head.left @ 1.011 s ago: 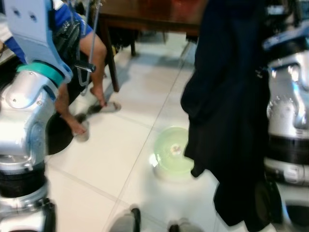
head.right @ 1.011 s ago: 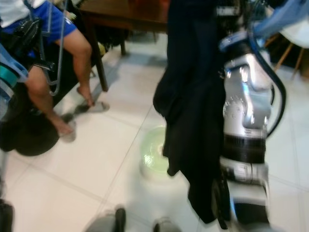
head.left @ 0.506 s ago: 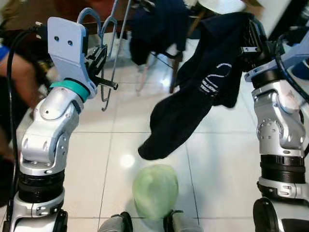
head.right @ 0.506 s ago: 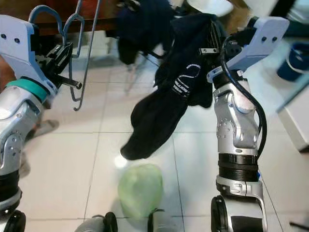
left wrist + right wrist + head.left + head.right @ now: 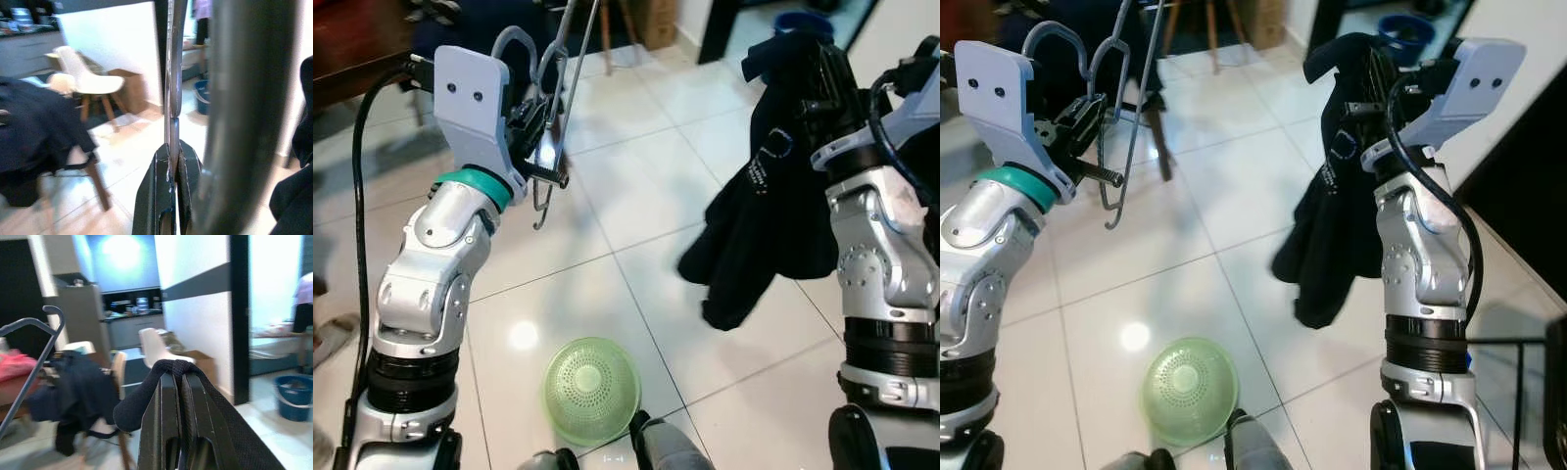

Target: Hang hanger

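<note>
The left gripper (image 5: 546, 147) is raised at chest height, its two black fingers (image 5: 168, 196) pressed tight on the thin metal wire of a hanger (image 5: 1126, 147). The hanger hangs down from the grip, its lower bend curving under the fingers and its long wire running up past the top edge of the head views. In the left wrist view the wire stands straight up between the closed fingertips.

The right gripper (image 5: 178, 382) is raised on the other side, its fingers clamped on a fold of a dark garment (image 5: 769, 215). The cloth loops over the fingertips in the right wrist view and drapes down in front of the right arm in a long bunch with a small white print on it, its lowest end hanging free above the floor.

Between the two arms the white tiled floor (image 5: 636, 196) is open and glossy, with a bright light spot on it. A green plastic strainer (image 5: 592, 390) lies on the tiles low in the middle, just beside the robot's feet.

Farther off, a white chair (image 5: 88, 83) stands with dark clothing (image 5: 34, 127) draped over another chair near it. A blue bucket (image 5: 293, 396) sits on the floor by a doorway, and a cardboard box (image 5: 132, 90) rests against the white wall.
</note>
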Available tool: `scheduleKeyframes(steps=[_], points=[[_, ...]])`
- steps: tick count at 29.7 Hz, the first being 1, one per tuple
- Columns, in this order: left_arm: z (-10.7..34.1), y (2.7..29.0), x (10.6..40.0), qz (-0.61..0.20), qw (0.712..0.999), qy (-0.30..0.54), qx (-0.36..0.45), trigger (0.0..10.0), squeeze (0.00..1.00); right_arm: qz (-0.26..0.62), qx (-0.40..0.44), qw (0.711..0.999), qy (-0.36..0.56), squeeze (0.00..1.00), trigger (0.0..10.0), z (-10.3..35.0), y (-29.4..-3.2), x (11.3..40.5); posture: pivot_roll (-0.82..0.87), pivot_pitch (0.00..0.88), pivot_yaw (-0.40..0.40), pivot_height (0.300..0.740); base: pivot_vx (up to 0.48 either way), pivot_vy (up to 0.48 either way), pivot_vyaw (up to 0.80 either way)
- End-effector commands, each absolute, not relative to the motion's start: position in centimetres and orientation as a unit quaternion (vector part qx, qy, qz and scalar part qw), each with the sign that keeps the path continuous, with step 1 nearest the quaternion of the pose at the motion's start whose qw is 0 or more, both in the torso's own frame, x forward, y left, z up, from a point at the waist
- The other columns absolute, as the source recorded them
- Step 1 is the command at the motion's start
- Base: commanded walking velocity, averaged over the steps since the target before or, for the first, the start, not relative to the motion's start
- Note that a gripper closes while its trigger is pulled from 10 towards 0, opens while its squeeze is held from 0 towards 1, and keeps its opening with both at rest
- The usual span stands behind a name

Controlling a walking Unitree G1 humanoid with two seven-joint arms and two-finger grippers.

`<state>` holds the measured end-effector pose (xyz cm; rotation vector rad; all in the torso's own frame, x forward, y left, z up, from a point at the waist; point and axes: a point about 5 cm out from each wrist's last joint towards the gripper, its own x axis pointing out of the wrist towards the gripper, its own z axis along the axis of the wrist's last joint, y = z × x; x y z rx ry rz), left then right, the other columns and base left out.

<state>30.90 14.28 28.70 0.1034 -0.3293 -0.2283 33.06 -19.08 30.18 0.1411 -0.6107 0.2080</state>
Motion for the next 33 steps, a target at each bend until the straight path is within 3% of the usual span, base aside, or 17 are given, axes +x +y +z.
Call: scheduleKeyframes(steps=[1, 33], points=[[28.3, 14.4, 31.0, -0.107, 0.980, -0.159, 0.057, 10.0, 0.00, 0.102, 0.065, 0.940, -0.318, 0.00, 10.0, 30.9, -19.1, 32.6, -0.01, 0.074, 0.041, 0.740, 0.000, 0.000, -0.79], [27.8, 13.2, 31.3, -0.128, 0.976, -0.159, 0.073, 10.0, 0.00, 0.081, 0.064, 0.942, -0.318, 0.00, 10.0, 30.6, -19.5, 32.3, -0.01, 0.073, 0.066, 0.740, 0.000, 0.000, -0.79]])
